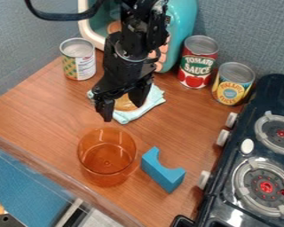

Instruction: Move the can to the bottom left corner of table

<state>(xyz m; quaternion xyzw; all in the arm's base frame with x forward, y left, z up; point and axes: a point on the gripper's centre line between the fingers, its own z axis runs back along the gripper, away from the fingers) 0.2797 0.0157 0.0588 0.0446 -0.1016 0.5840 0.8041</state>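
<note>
Wood-grained and reddish brown, the worktop (43,111) stretches out before blue-grey walls, with three cans toward its far side; which one the task means, I cannot tell. The silver-topped can with a green, yellow and white label (78,62) stands upright at the far left, well apart from the others. To the right, the red can (198,64) and the yellow-and-blue can (233,84) stand near each other. Between these and the left can, the black tool (122,111) hangs pointing down, its fingers spread apart, over a round tan thing (125,103) on a pale teal cloth (149,106). Behind it sits a teal-and-white toy appliance (183,22). Nearer the camera are a clear orange cup (107,155) and, just right of it, a blue notched block (162,171). A black stove (227,177) lines the right side.
</note>
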